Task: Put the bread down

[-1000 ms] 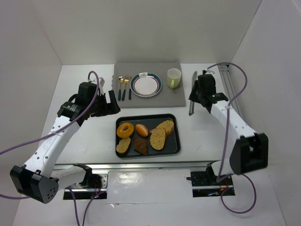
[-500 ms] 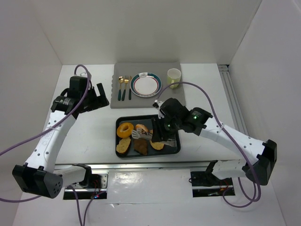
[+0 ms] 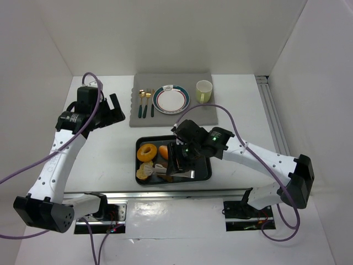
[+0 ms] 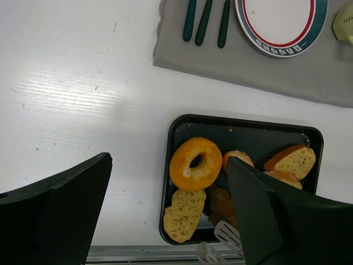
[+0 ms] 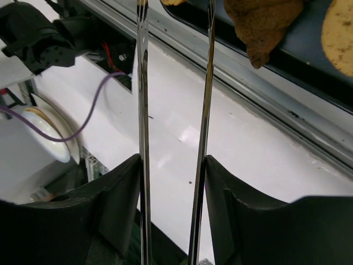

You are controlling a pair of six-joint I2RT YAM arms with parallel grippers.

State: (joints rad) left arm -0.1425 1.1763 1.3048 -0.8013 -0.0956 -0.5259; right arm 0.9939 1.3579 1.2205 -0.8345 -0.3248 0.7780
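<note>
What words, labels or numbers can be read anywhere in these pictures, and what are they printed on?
No text here can actually be read.
Tag at the far rim of the plate: marks on it, too small to read.
Mug: faint dark marks on its side, too blurred to read.
Tray and tongs: no lettering shows.
</note>
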